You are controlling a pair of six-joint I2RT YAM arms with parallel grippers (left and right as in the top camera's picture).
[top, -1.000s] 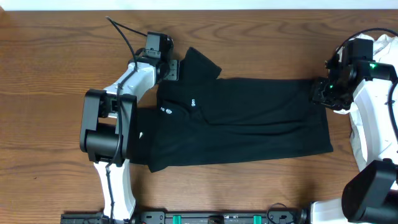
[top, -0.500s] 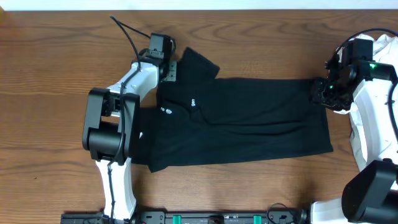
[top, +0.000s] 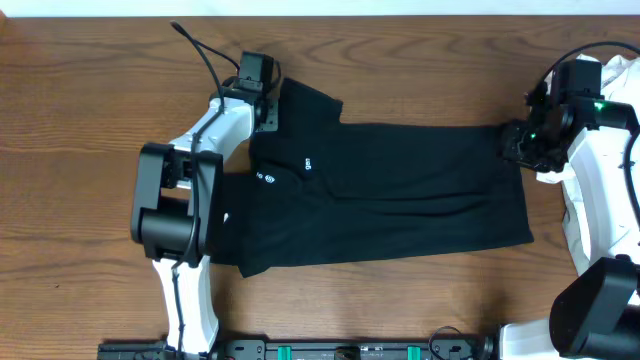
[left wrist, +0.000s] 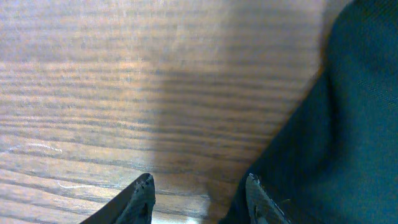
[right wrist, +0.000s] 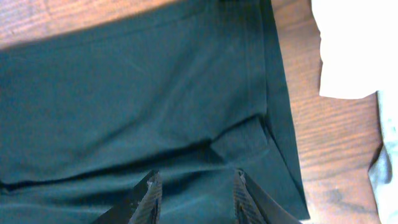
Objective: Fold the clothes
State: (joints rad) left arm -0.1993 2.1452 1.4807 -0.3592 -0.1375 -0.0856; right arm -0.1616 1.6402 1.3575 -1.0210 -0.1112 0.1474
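Note:
The clothes, a black short-sleeved shirt (top: 400, 190), lie spread flat across the table, with small white logos (top: 308, 165) near the left end. My left gripper (top: 270, 108) sits at the shirt's far-left sleeve. In the left wrist view it (left wrist: 200, 190) is open, with bare wood between the fingers and the black fabric edge (left wrist: 354, 93) against the right finger. My right gripper (top: 512, 148) is over the shirt's right end. In the right wrist view it (right wrist: 196, 186) is open well above the fabric (right wrist: 124, 106), beside a small crease, gripping nothing.
A white garment (top: 610, 75) lies at the far right edge beside the right arm, also in the right wrist view as a white garment (right wrist: 348, 50). The wooden table (top: 80, 150) shows bare left of the shirt and along the front.
The left gripper has edged to the left, and the sleeve tip beside it has drawn in to the left. Its jaws have narrowed somewhat. The right gripper has barely moved.

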